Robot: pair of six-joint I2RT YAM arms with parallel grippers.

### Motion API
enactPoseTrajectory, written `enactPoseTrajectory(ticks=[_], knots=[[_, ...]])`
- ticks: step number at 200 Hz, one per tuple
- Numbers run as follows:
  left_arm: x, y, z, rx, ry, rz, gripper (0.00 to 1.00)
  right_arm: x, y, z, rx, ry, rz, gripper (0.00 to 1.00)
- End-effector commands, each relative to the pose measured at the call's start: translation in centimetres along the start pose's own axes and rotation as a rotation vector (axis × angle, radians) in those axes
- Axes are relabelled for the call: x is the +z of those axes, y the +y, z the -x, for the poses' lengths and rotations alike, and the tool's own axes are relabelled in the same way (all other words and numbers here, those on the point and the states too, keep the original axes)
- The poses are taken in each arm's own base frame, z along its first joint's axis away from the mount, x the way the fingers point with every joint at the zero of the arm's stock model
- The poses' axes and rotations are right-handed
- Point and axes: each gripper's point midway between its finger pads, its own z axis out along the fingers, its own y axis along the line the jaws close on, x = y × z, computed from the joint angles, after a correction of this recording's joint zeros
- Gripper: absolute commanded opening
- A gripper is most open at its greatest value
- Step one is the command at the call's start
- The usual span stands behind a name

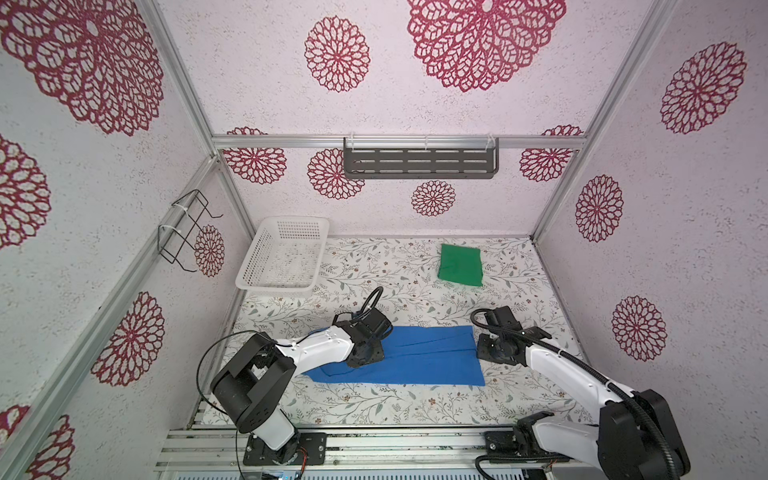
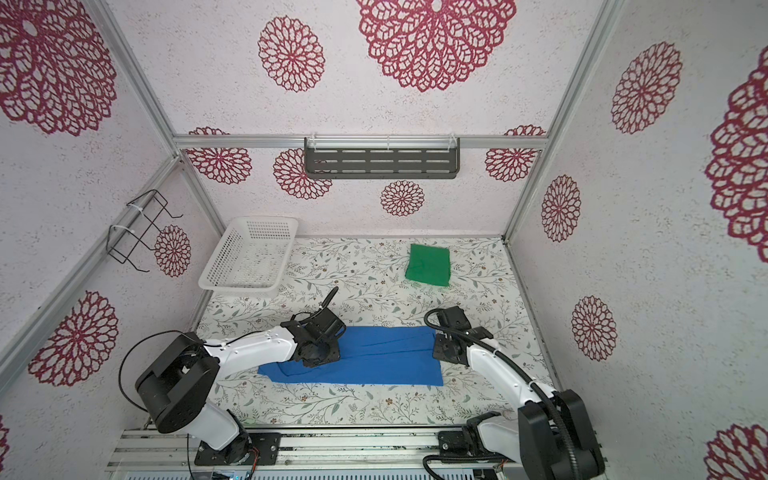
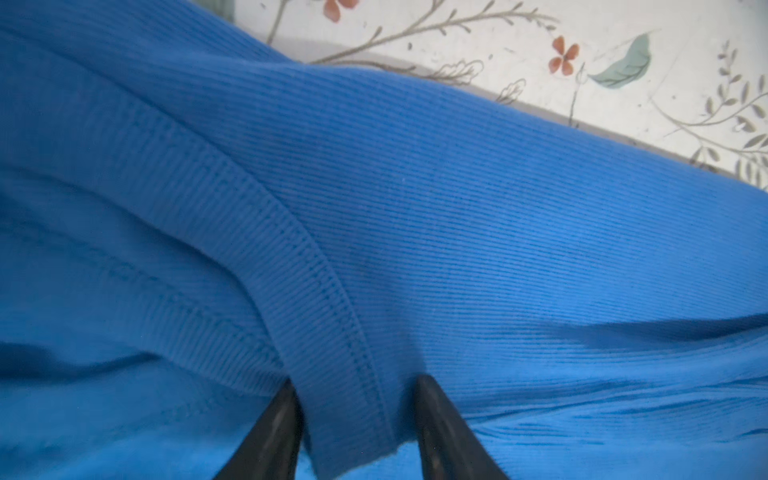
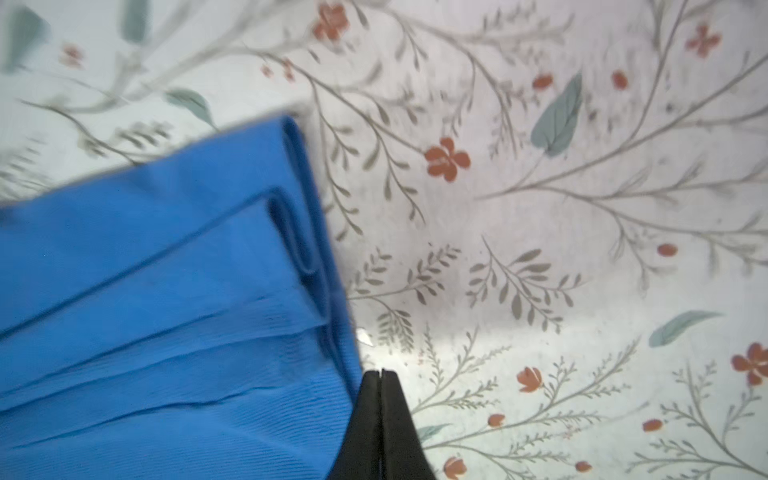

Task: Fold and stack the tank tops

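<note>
At the nine o'clock end of the blue tank top (image 1: 415,357), my left gripper (image 3: 355,382) stood about half spread. Its fingertips pressed into the cloth on either side of a stitched hem band, without pinching it. My worry was that closing there would catch only that band or the top layer, so a lift would peel the fold apart instead of carrying the whole end over.

At the three o'clock end, my right gripper (image 4: 380,372) had its fingertips pressed together with nothing between them. It sat just beside the layered edge, and I couldn't tell whether it touched. I judged it anchored nothing from there, so a pull from the left could drag the whole strip across the table (image 1: 415,403).

That strip lay flat near six o'clock. The green tank top (image 1: 461,266) sat folded near one o'clock, well apart, with the white basket (image 1: 276,286) at ten o'clock.
</note>
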Motion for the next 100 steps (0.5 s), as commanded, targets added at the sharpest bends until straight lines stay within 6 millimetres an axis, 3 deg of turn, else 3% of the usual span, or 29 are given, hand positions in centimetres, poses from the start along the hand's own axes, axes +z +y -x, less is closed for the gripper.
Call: enactPoseTrajectory(ticks=[1,21,55,100], knots=[[-2.3,0.0,1.3,0.027,-0.045,0.034,0.48,-1.8,2.9,2.3,0.011,-0.067,0.122,0.07],[-3.2,-0.2,1.6,0.026,-0.057,0.028,0.49,-1.0,5.5,2.7,0.012,-0.063,0.206,0.08],[-2.3,1.8,2.3,-0.028,-0.062,0.068,0.48,1.0,7.7,2.3,-0.055,-0.023,0.192,0.06],[0.3,3.7,3.7,-0.124,-0.045,0.066,0.46,3.7,8.4,0.7,-0.103,0.02,0.165,0.02]])
